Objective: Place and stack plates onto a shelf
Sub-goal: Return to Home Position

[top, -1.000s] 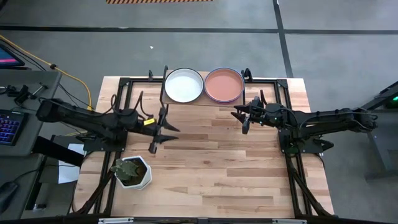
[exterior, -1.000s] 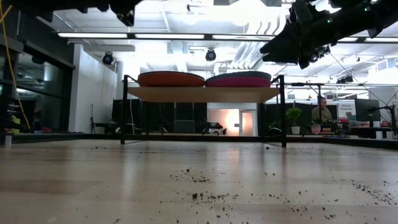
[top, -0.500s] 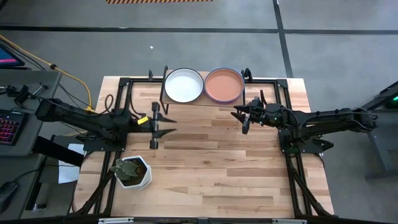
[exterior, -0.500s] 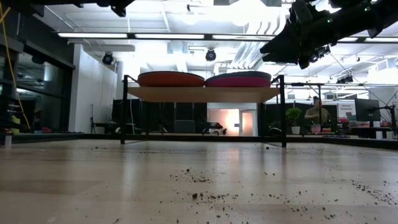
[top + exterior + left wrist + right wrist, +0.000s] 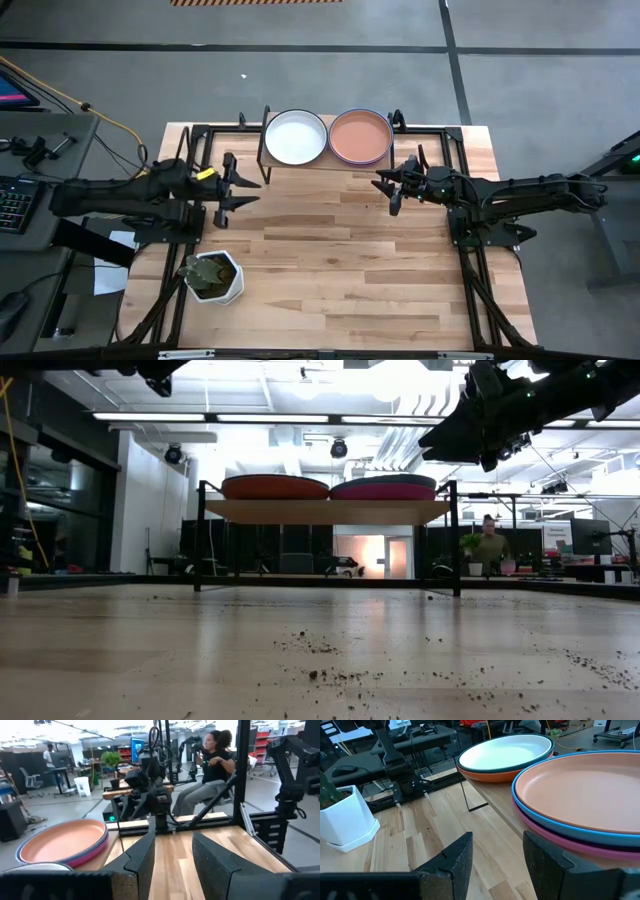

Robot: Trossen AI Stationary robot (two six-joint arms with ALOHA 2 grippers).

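The shelf [image 5: 326, 163] stands at the table's far edge on thin black legs [image 5: 199, 535]. It bears two stacks of plates. The left stack has the white plate [image 5: 296, 137] on top, then dark teal, then red [image 5: 275, 487]. The right stack has the salmon plate [image 5: 360, 136] on top, then light blue, then magenta [image 5: 383, 488]. My left gripper [image 5: 240, 190] is open and empty above the table, near and left of the shelf. My right gripper [image 5: 385, 190] is open and empty, near and right of it, facing the stacks [image 5: 580, 795].
A white hexagonal pot with a plant [image 5: 212, 276] stands on the table's near left. Black frame rails [image 5: 470, 270] run along the table's left and right sides. Dirt crumbs [image 5: 330, 660] lie on the wood. People [image 5: 210, 765] sit beyond the table.
My left gripper has drawn back toward the table's left edge and a little toward the far edge, staying open and empty. The plates and the shelf have not moved.
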